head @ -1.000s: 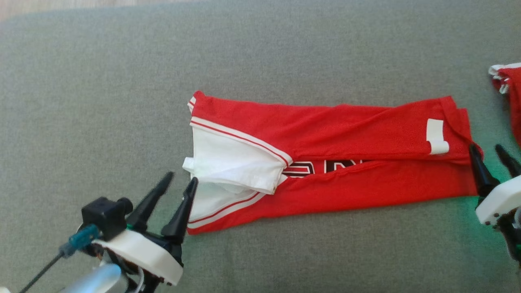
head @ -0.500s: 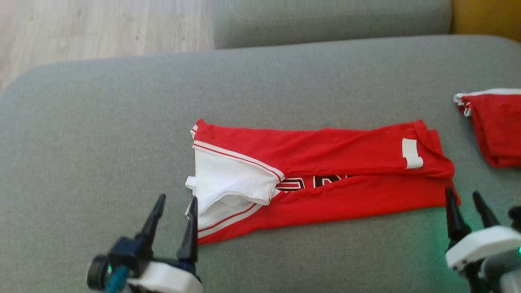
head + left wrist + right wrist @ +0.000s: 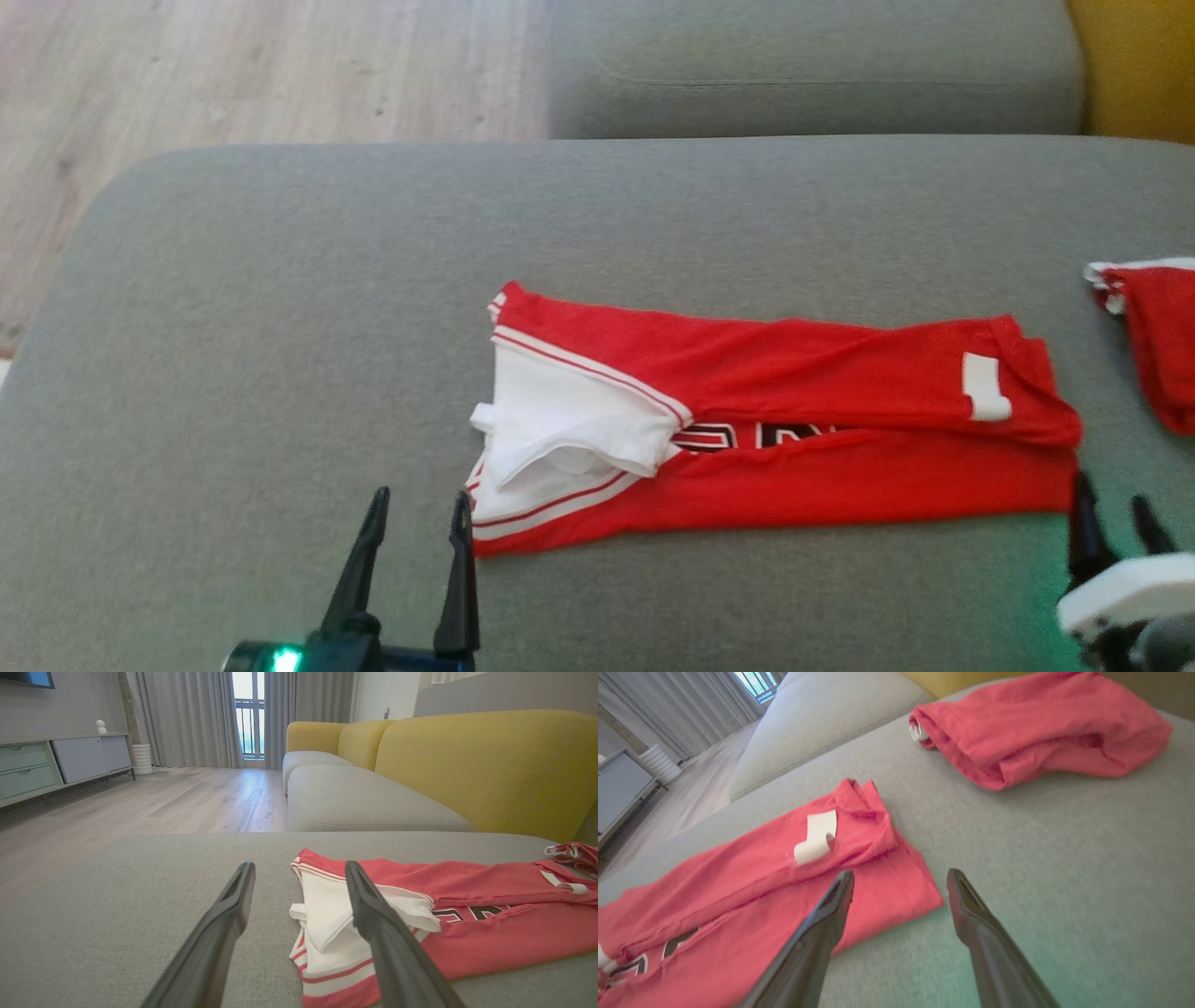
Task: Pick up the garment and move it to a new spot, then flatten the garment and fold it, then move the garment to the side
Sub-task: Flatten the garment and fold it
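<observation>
The garment (image 3: 794, 420), a red shirt with white trim, lies flat on the grey sofa cushion (image 3: 280, 327), folded lengthwise into a long band that runs left to right across the middle of the seat. Its far and near long edges are turned in toward the centre and nearly meet, leaving a narrow gap in which part of some dark lettering (image 3: 747, 437) shows. At the left end a white sleeve (image 3: 569, 420) edged with red stripes is folded over the top. Near the right end a small white label (image 3: 985, 387) sits on the far flap. The left claw (image 3: 419, 499) is released, its two dark fingers spread with nothing between them. It hangs just beside the garment's near left corner; whether its right finger touches the cloth cannot be told. The right claw (image 3: 1111, 495) is likewise released and empty, at the garment's near right corner, with one fingertip at the hem and the other over bare cushion. A second red garment (image 3: 1162, 345) lies bunched at the far right, apart from the folded one. Beyond the cushion are another grey seat (image 3: 812, 84), a yellow backrest (image 3: 1134, 65) and, at the far left, pale wooden floor (image 3: 233, 75).
</observation>
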You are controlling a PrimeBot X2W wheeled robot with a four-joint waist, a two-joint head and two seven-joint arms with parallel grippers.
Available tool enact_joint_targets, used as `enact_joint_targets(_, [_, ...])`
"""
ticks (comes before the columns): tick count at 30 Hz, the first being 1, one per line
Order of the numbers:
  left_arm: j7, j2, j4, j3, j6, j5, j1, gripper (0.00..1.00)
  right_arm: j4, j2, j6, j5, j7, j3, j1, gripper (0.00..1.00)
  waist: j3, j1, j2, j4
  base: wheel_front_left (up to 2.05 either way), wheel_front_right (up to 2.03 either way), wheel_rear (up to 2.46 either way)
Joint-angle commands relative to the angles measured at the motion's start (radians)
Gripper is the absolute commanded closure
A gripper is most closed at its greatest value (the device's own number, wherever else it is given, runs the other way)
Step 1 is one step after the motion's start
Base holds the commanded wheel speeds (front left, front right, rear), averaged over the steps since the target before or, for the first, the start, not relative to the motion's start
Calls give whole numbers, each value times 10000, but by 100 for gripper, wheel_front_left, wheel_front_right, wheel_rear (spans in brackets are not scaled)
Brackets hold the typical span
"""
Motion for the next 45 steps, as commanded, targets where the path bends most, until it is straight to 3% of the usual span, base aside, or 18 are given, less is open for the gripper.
enact_joint_targets(1, [-121, -107, -301, 443, -92, 224, -194, 0, -195, -216, -7, -154, 8, -38, -697, 0, 90, 0, -1, 275, 0, 0, 0])
enact_joint_targets(7, [-121, -570, -170, 736, -484, 801, -68, 0, 588, -369, -7, -536, 425, -1098, -1672, 0, 337, 0, -1, 806, 0, 0, 0])
enact_joint_targets(14, [-121, -995, 110, 1023, -1031, 1034, -127, 0, 2064, -400, -7, -1975, 906, -2241, -2514, 0, 559, 0, -1, 1071, 0, 0, 0])
enact_joint_targets(22, [-122, -1409, 269, 1400, -1503, 1330, -157, 0, 2985, -29, -7, -2520, 1431, -2408, -3179, 0, 832, 0, -1, 1054, 0, 0, 0])
enact_joint_targets(26, [-122, -1536, 355, 1562, -1674, 1435, -159, 0, 3294, 71, -7, -2183, 1937, -2033, -3360, 29, 847, 0, -1, 996, 0, 0, 0])
enact_joint_targets(29, [-122, -1620, 422, 1661, -1779, 1499, -141, 0, 3349, 124, -7, -1593, 2247, -1647, -3371, 87, 816, 0, -1, 970, 0, 0, 0])
enact_joint_targets(30, [-122, -1644, 439, 1694, -1809, 1519, -129, 0, 3308, 89, -7, -1448, 2262, -1521, -3332, 100, 805, 0, -1, 961, 0, 0, 0])
enact_joint_targets(45, [-122, -1766, 776, 1972, -2158, 1731, 40, 0, 1630, -1364, -7, -4, 1121, -453, -2478, 100, 507, 0, -1, 511, 0, 0, 0])
